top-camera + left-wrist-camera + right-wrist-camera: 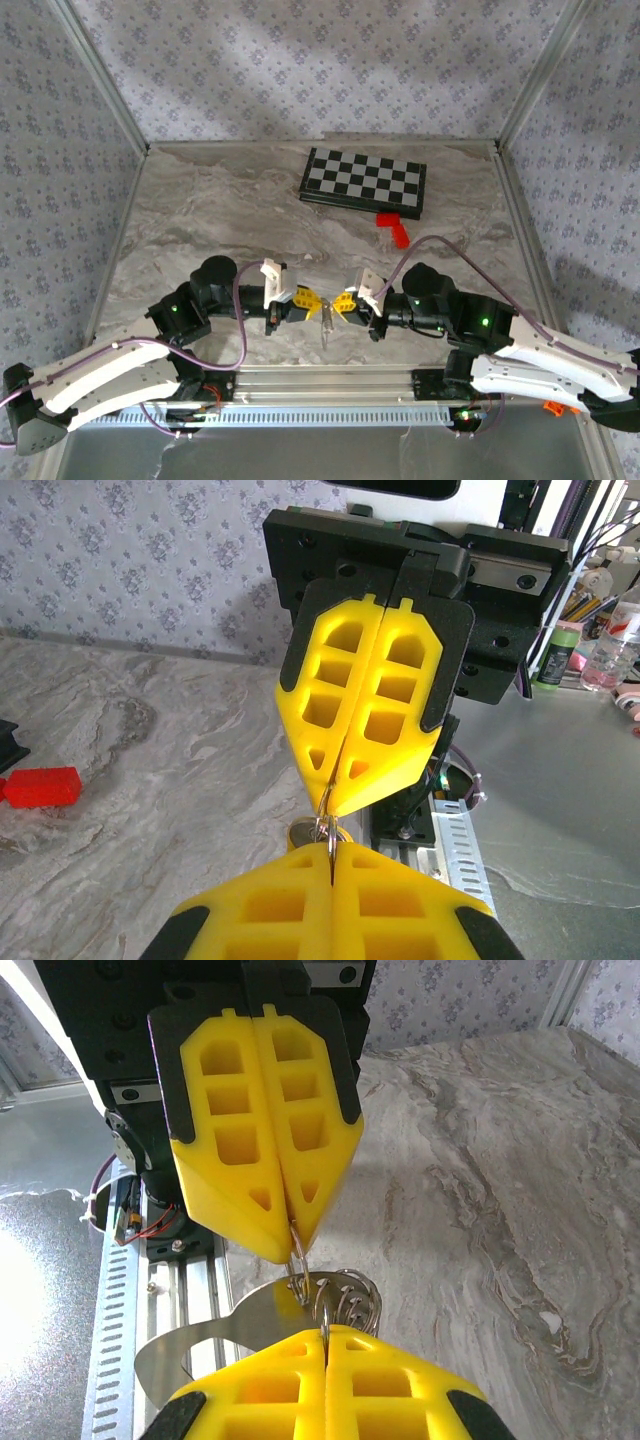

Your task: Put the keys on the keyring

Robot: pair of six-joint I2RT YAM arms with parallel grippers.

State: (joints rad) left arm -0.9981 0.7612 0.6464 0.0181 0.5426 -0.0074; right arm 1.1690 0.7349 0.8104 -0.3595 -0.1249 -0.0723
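My two grippers meet tip to tip high over the near middle of the table. The left gripper (311, 300) (331, 848) and the right gripper (344, 303) (325, 1332) are each shut on the thin silvery wire of the keyring (329, 825) (350, 1295), which spans the short gap between them. In the right wrist view its coils fan out beside my pads. A key (326, 328) hangs from the ring, blade down. Its flat silver metal (235, 1328) shows under the ring, and its rounded head (303, 832) peeks out behind my left fingertips.
A folded chessboard (363, 181) lies at the back of the table, with a red block (395, 228) (40, 786) just in front of it. A slotted metal rail (330, 382) runs along the near edge under the grippers. Patterned walls close in the table.
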